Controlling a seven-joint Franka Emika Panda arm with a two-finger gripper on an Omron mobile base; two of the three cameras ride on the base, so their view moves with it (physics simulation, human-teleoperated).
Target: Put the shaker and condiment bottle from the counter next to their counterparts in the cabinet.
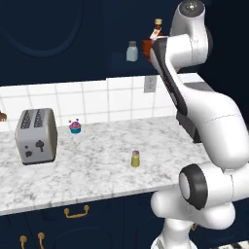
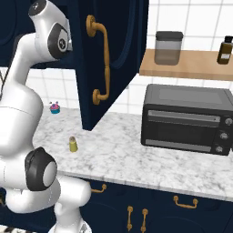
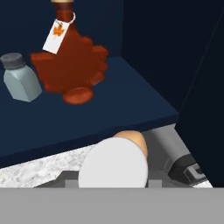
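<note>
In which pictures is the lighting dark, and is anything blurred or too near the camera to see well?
Hand view: the cabinet interior is dim, yet the maple-leaf bottle and grey-blue shaker stay readable; the condiment bottle, very near the lens, looms large and featureless. Left base view: bright counter, faint shadow beside the yellow shaker. Right base view: evenly lit, no glare.

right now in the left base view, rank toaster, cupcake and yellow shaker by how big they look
1. toaster, by far the largest
2. cupcake and yellow shaker look much alike; the shaker is taller, the cupcake wider, so no firm ranking
</note>
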